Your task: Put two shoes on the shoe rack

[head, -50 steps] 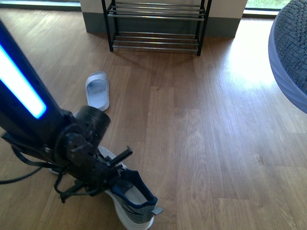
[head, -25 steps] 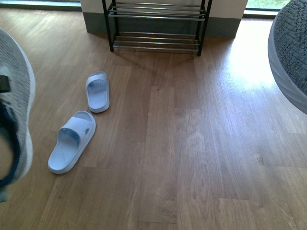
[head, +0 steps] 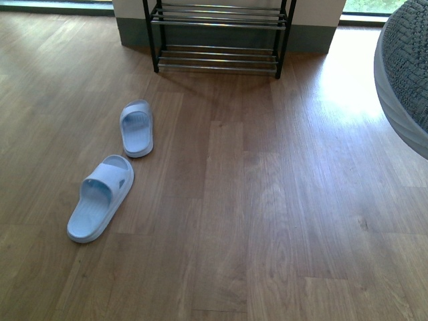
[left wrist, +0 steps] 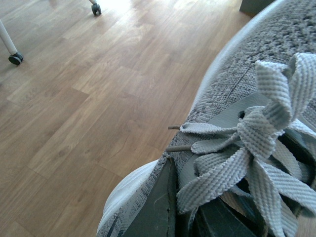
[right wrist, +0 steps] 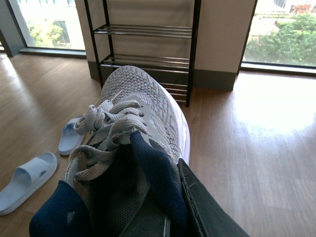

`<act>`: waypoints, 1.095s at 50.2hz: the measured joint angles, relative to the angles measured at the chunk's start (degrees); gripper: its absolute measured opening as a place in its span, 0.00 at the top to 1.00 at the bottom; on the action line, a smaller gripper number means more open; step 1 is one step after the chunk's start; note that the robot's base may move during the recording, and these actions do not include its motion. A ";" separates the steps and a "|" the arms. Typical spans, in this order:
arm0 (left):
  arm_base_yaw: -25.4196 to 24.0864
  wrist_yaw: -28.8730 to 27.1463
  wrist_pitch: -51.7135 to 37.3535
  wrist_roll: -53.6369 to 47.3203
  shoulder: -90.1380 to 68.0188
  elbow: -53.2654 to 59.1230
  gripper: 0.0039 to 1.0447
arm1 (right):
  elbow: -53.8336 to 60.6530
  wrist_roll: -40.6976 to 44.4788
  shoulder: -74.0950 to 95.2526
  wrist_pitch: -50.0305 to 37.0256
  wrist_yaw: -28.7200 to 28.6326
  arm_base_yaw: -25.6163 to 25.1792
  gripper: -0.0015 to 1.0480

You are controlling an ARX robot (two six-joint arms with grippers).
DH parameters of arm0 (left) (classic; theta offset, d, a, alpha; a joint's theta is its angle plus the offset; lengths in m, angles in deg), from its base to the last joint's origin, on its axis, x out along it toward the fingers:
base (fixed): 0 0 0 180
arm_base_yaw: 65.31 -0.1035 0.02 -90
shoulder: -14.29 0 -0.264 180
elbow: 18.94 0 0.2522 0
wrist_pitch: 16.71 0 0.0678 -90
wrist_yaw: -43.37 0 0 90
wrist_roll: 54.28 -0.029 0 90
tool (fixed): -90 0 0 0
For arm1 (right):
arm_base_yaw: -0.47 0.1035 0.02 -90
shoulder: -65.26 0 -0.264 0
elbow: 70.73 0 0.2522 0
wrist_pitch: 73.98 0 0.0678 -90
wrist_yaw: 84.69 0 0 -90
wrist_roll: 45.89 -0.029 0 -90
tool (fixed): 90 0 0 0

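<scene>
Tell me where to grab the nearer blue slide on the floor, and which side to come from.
Pinch the strap of the nearer slide, coming from above on the heel side. The strap arches clear of the footbed, so one finger should slip under it through the open heel end; the flat sole offers little to clamp.

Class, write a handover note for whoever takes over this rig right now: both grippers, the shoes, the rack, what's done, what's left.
Left gripper: jaws shut on the left-held sneaker, lifted off the floor.
Right gripper: jaws shut on the right-held sneaker, toe toward the shoe rack.
Rack at the far wall, no shoe on its visible shelves. Pale blue slide sandals lie on the floor.
Done: both sneakers picked up.
Left: set each on a shelf.
</scene>
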 joint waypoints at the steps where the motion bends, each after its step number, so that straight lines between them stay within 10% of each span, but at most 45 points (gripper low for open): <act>1: 0.00 -0.04 0.00 0.00 0.24 0.00 0.99 | 0.00 0.00 0.00 0.00 0.00 0.00 0.99; 55: 0.33 0.07 -0.02 -0.39 0.79 0.04 0.99 | 0.00 -0.02 -0.07 0.00 -0.48 0.02 0.99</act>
